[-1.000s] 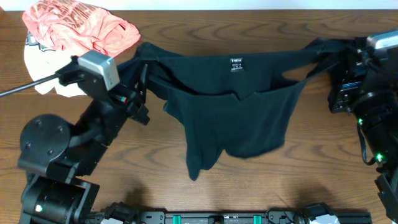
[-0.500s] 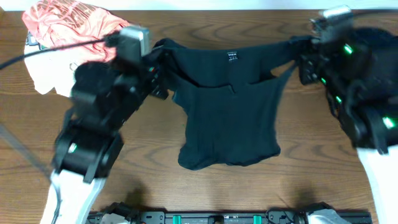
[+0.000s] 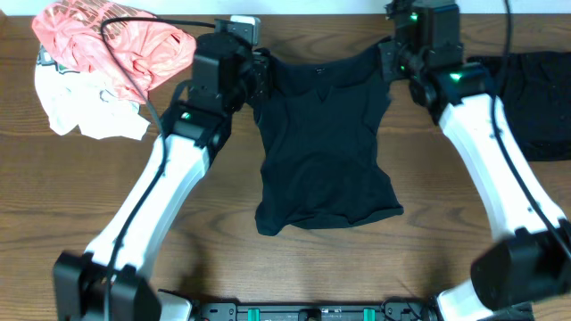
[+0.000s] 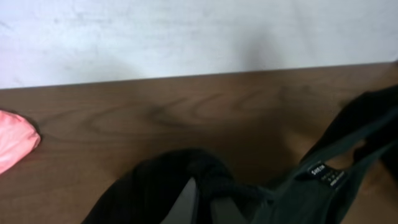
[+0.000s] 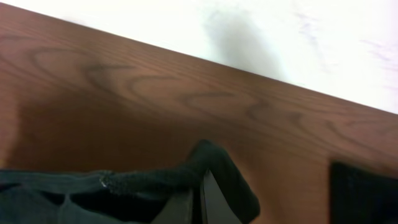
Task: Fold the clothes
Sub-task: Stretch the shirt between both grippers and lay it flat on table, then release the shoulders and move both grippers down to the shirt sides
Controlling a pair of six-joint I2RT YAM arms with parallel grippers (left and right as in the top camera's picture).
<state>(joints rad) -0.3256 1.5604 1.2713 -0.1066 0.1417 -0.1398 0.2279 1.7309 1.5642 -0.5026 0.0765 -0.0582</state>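
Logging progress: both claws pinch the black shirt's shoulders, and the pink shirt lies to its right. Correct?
No. The overhead view shows the pink shirt left of the black shirt. The left claw and right claw do pinch its shoulders.

From here I see a crumpled coral-pink printed fabric shirt (image 3: 107, 40) at the far left corner, overlapping a rumpled white cloth garment (image 3: 85, 111). Both lie on the brown wood-grain table (image 3: 446, 241), which meets a white wall (image 4: 186, 31).
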